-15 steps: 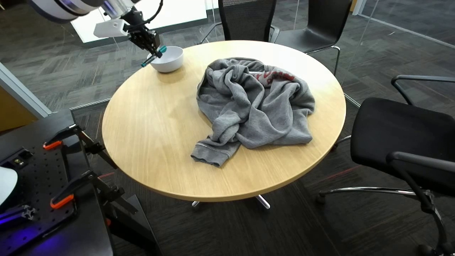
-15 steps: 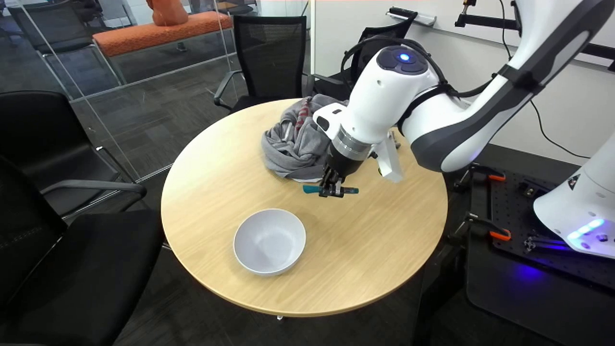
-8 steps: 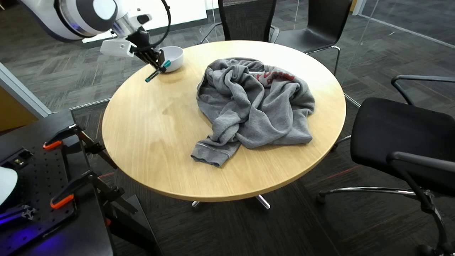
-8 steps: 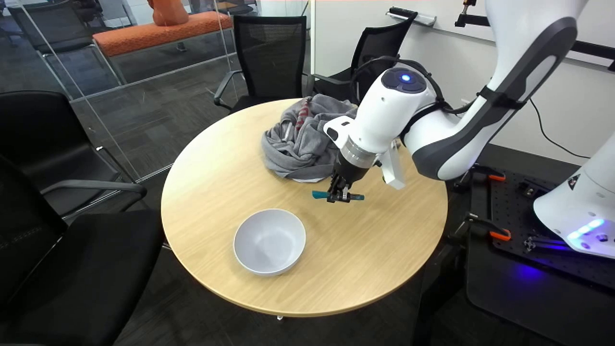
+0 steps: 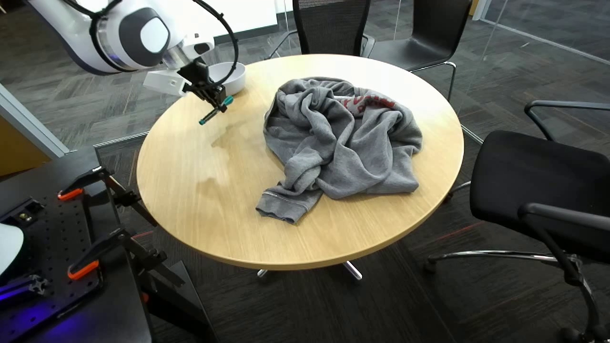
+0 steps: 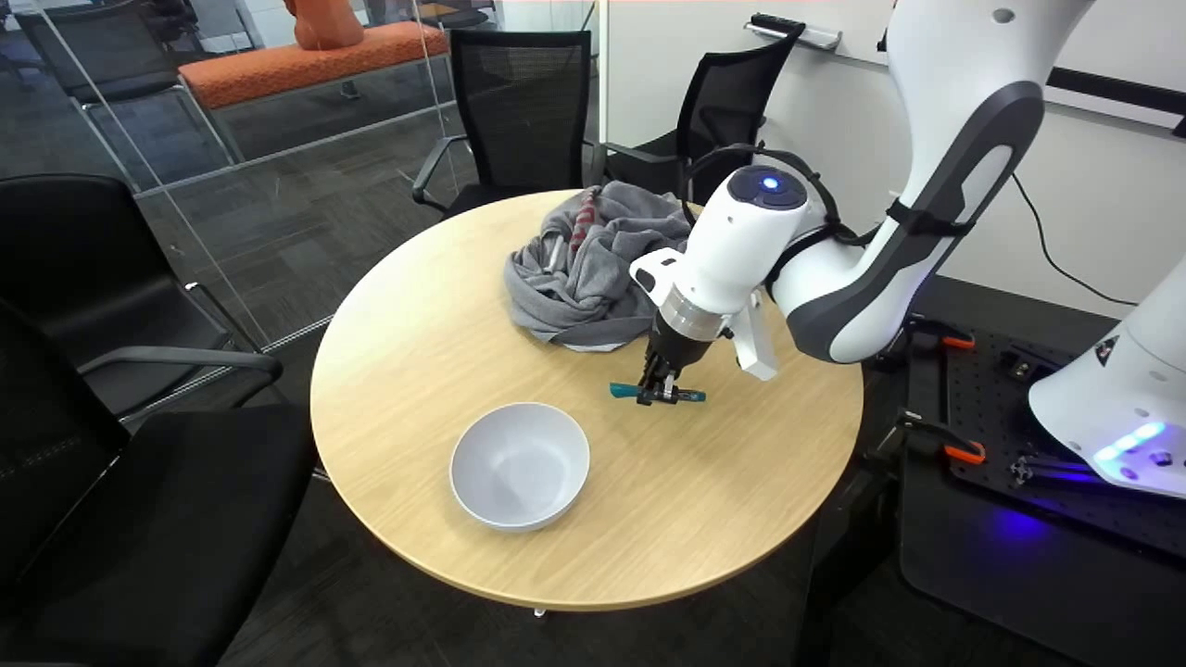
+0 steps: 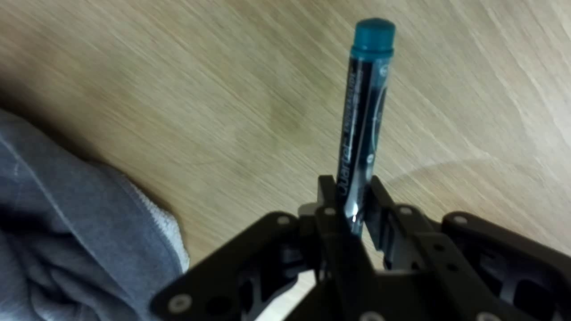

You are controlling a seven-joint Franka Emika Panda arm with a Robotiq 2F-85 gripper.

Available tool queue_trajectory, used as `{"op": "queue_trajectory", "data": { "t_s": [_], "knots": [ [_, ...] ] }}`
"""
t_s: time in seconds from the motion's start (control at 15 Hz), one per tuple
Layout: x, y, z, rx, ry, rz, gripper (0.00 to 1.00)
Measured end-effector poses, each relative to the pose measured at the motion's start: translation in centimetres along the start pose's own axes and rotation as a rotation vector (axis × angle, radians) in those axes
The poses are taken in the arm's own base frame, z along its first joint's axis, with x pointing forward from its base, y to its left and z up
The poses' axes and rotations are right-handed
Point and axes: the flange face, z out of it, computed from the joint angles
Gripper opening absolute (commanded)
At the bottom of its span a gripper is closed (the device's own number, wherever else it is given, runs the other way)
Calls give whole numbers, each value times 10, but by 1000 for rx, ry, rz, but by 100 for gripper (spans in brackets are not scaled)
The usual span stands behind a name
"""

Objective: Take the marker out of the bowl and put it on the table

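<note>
The marker (image 7: 363, 116) is a thin dark green pen with teal ends. My gripper (image 7: 351, 189) is shut on it near its middle, and one end sticks out far past the fingertips in the wrist view. In both exterior views the gripper (image 5: 221, 108) (image 6: 657, 393) holds the marker (image 5: 208, 117) (image 6: 624, 390) sideways above the table (image 5: 205, 228) (image 6: 667, 537), its shadow apart from it. The pale grey-white bowl (image 5: 238, 82) (image 6: 519, 463) stands upright beside the gripper, with nothing seen inside. The arm hides part of the bowl in an exterior view.
A heap of grey cloth (image 5: 343, 143) (image 6: 593, 269) lies on the table; its edge (image 7: 89, 223) shows in the wrist view. Black chairs (image 5: 538, 181) (image 6: 519, 111) stand around the table. A black bench with orange-tipped clamps (image 5: 83, 270) stands at the robot's base.
My gripper has moved lower toward the table with the marker still in it. In an exterior view it has shifted down and slightly right. The bowl and cloth have not moved.
</note>
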Motion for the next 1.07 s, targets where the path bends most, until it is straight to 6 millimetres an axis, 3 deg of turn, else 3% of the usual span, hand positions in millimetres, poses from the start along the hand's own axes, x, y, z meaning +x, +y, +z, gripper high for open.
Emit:
{"op": "queue_trajectory", "data": {
  "t_s": [0.4, 0.47, 0.53, 0.67, 1.07],
  "knots": [
    [4, 4, 15, 13, -9, 17, 5],
    [5, 4, 17, 17, -9, 18, 14],
    [6, 3, 20, 20, -9, 18, 44],
    [8, 2, 24, 26, -10, 20, 51],
    [13, 1, 28, 32, -4, 27, 97]
  ]
}}
